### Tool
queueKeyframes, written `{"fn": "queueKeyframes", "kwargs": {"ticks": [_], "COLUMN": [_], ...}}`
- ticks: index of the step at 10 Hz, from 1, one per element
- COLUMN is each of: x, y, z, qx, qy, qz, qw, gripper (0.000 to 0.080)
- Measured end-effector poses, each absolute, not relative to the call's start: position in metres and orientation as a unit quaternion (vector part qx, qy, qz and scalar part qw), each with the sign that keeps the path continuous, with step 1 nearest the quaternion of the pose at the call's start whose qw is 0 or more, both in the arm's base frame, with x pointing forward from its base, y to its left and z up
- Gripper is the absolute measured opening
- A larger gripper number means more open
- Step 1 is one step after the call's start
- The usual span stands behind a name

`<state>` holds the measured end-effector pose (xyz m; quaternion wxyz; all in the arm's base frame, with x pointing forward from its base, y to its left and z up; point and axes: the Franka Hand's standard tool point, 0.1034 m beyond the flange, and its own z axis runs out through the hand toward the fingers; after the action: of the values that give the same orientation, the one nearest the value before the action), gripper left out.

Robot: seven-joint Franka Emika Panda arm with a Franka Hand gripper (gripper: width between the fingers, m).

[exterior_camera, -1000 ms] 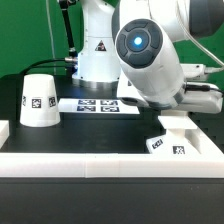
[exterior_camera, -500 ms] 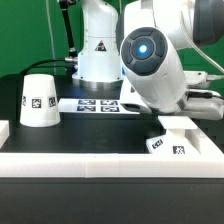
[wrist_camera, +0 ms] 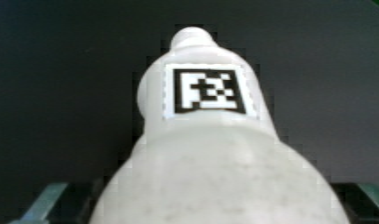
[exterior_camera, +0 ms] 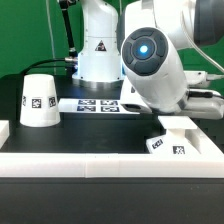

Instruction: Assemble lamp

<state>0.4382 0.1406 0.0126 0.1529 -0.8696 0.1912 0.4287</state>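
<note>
The bulb (wrist_camera: 207, 140) is shown flanked by the fingers of the gripper (wrist_camera: 200, 200), whose closure on it cannot be told; its stem should be centred squarely over the base (exterior_camera: 178, 128) before being lowered and turned.

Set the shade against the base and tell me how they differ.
The shade stands tall on its wide end, at the exterior view's left; the base stands squat at its right. The shade shows three tags on its side; the base shows two along its edge. Both are white with black-and-white tags.
</note>
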Motion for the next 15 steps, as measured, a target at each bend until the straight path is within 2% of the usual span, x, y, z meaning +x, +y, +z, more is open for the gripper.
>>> {"fn": "queueKeyframes", "kwargs": {"ticks": [1, 4, 6, 8, 10, 12, 15], "x": [0.442, 0.46, 0.477, 0.477, 0.488, 0.503, 0.529], "y": [0.135, 0.104, 0.096, 0.097, 0.096, 0.088, 0.089], "z": [0.021, 0.077, 0.094, 0.088, 0.088, 0.104, 0.124], "qx": [-0.87, -0.858, -0.865, -0.871, -0.9, -0.917, -0.938], "qy": [0.189, 0.191, 0.194, 0.197, 0.209, 0.205, 0.228], "qz": [0.426, 0.442, 0.424, 0.412, 0.341, 0.293, 0.201], "qw": [0.159, 0.182, 0.187, 0.184, 0.176, 0.178, 0.168], "gripper": [0.0575, 0.0576, 0.0576, 0.0576, 0.0576, 0.0576, 0.0576]}}
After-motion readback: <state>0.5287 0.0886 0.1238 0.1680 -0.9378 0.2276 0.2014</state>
